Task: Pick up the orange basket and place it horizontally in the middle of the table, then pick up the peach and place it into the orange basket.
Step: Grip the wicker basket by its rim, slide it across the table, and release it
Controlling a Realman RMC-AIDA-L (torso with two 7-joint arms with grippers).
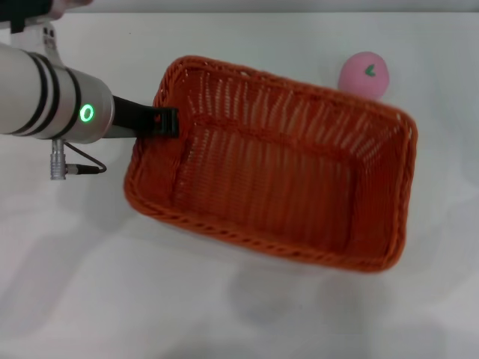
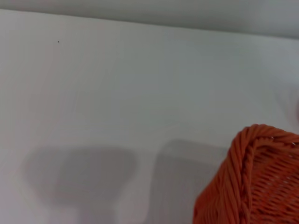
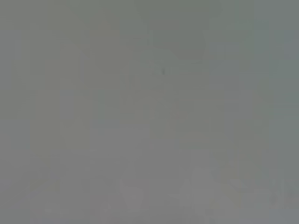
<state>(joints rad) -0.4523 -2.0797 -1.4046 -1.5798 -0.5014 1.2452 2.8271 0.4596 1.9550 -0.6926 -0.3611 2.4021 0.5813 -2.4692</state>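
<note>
Woven orange basket (image 1: 277, 179) sits skewed on smooth white table (image 1: 112, 299).
Left gripper (image 1: 161, 122) at its braided rim, grip unclear; round pink peach (image 1: 364, 75) just beyond the far corner.

Head cam looks steeply down at the orange basket (image 1: 269, 164) w/ surface (image 1: 150, 299) around it. Left wrist cam sits low, close beside a basket corner; both share it. Right wrist cam: blank grey.
</note>
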